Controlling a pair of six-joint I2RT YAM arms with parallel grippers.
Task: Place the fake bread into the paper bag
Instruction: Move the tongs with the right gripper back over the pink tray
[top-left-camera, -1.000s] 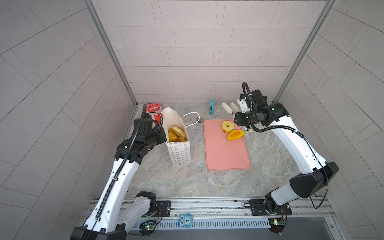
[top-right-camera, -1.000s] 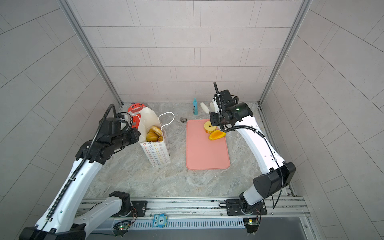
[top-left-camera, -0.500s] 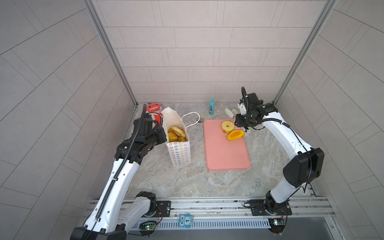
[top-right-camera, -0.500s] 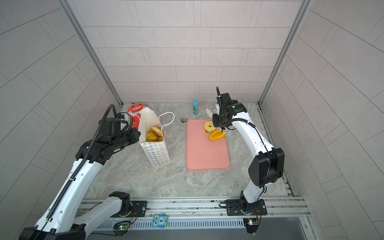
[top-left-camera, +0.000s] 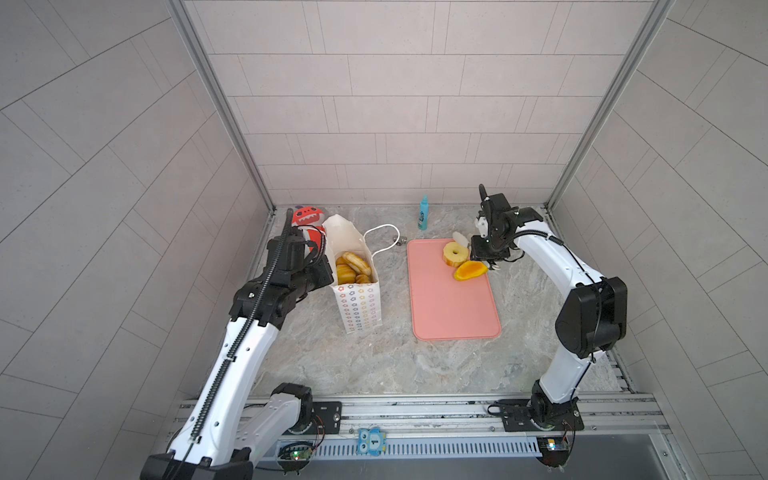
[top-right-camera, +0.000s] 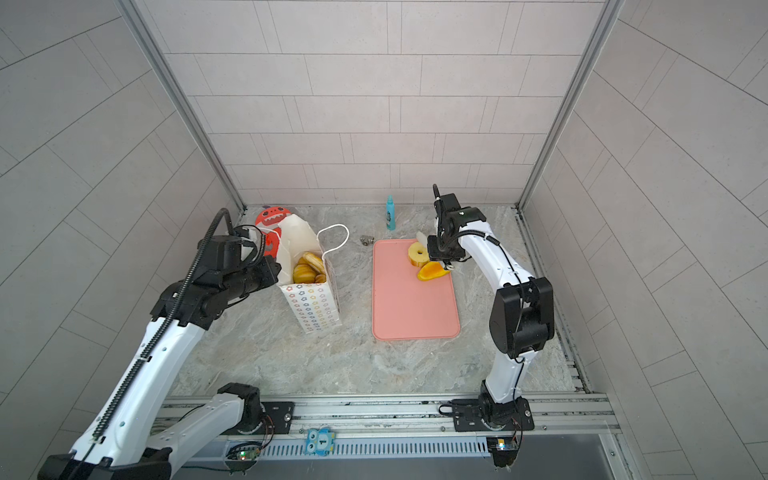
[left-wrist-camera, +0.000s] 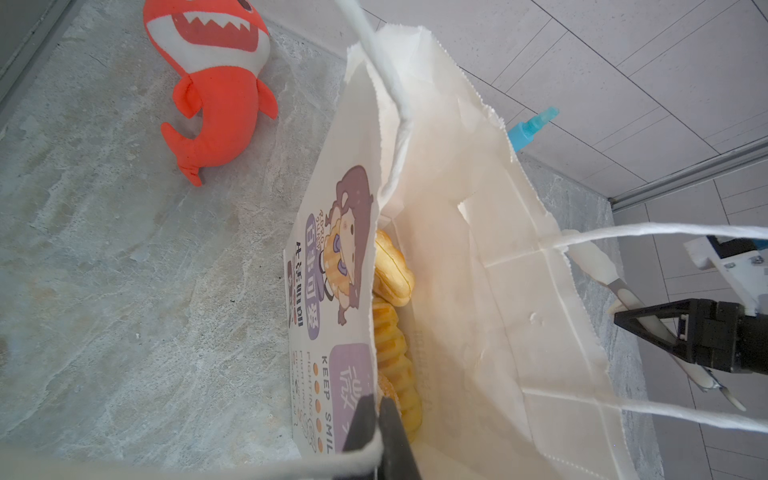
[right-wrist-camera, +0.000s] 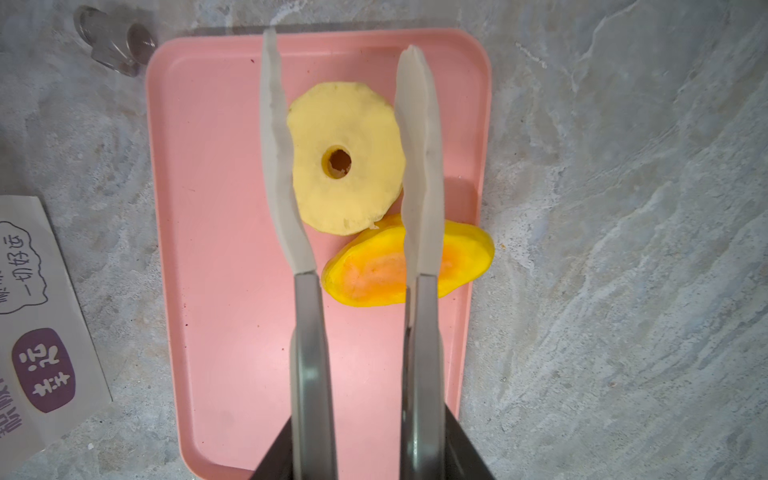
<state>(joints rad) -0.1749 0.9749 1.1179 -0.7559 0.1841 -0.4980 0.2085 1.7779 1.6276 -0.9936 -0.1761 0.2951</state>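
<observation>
The white paper bag (top-left-camera: 361, 303) (top-right-camera: 316, 307) stands open left of the pink tray, with several golden fake bread pieces (top-left-camera: 351, 268) (left-wrist-camera: 392, 270) inside. My left gripper (top-left-camera: 327, 272) (left-wrist-camera: 378, 415) is shut on the bag's printed wall near the rim. A pale ring (top-left-camera: 455, 253) (right-wrist-camera: 345, 158) and an orange bread piece (top-left-camera: 469, 271) (right-wrist-camera: 407, 266) lie on the tray's far end. My right gripper (top-left-camera: 465, 245) (right-wrist-camera: 340, 41) holds a pair of open tongs, and in the right wrist view their tips straddle the ring. I cannot tell whether they touch it.
The pink tray (top-left-camera: 449, 307) (right-wrist-camera: 232, 291) lies flat right of the bag. A red plush shark (top-left-camera: 305, 216) (left-wrist-camera: 212, 83) sits behind the bag in the far left corner. A blue bottle (top-left-camera: 423, 212) and a small metal thing (top-left-camera: 401, 240) stand near the back wall.
The right arm has folded in, its elbow drawn nearer and upright, and its gripper has come down a little over the ring. The left arm and the bag have not moved.
</observation>
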